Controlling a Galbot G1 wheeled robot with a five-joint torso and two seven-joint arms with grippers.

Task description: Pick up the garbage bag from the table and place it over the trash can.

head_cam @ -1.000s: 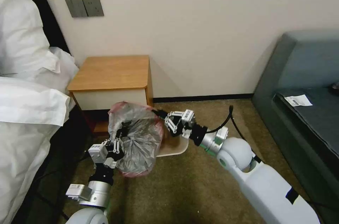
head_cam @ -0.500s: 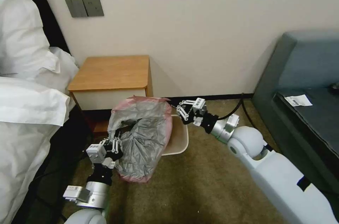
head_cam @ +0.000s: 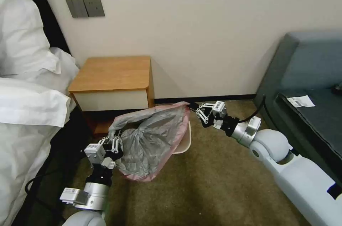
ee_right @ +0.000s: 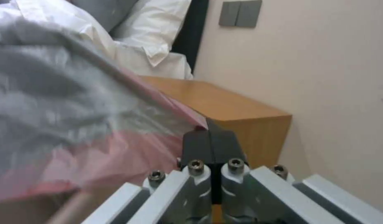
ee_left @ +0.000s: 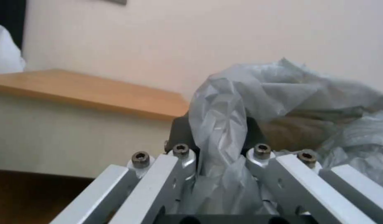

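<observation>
The garbage bag (head_cam: 153, 140) hangs stretched between both grippers over the trash can (head_cam: 183, 144), whose whitish rim shows only at the bag's right side. My left gripper (head_cam: 113, 137) is shut on a bunched fold of the garbage bag (ee_left: 218, 124) at its near-left edge. My right gripper (head_cam: 193, 106) is shut on the pinkish-red edge of the garbage bag (ee_right: 96, 130) at the far right, its dark pads (ee_right: 200, 143) pressed together. The table (head_cam: 112, 73) stands behind the bag, against the wall, with its top bare.
A bed with white bedding (head_cam: 28, 105) runs along the left, close to my left arm. A grey-blue sofa (head_cam: 310, 90) with a paper slip (head_cam: 301, 101) stands at the right. Brown carpet (head_cam: 206, 183) lies open in front of the trash can.
My right gripper has moved right and toward the wall, pulling the bag's pink edge with it, so the bag's mouth is wider. My left gripper has drifted slightly upward, still holding.
</observation>
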